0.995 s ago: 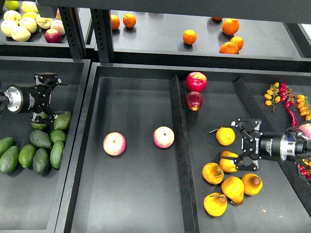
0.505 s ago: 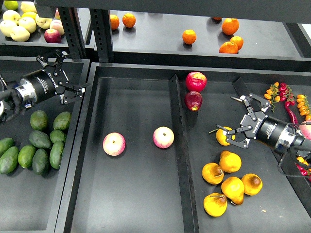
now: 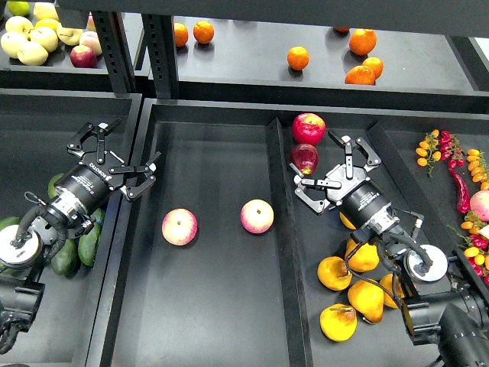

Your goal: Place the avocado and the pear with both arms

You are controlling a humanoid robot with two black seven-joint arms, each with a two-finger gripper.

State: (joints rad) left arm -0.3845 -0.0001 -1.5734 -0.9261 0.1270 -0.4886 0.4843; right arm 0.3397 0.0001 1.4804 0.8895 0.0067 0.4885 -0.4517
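Observation:
Several dark green avocados (image 3: 67, 257) lie in the left bin, partly hidden under my left arm. Several golden-yellow pears (image 3: 335, 273) with brown patches lie in the right bin, some hidden under my right arm. My left gripper (image 3: 114, 157) is open and empty, above the wall between the left bin and the middle bin. My right gripper (image 3: 332, 170) is open and empty, above the right bin just right of the divider, next to a dark red apple (image 3: 304, 158). Neither gripper touches a fruit.
Two pink-yellow apples (image 3: 179, 226) (image 3: 257, 216) lie in the middle bin (image 3: 214, 306). A red apple (image 3: 309, 128) sits at the back of the right bin. Oranges (image 3: 298, 57) and pale apples (image 3: 30, 42) are on the back shelf. Chillies and small tomatoes (image 3: 443, 149) lie at the far right.
Both arms have risen from their fruit piles and swung inward toward the middle bin. Both grippers stay open and empty. No fruit has moved.

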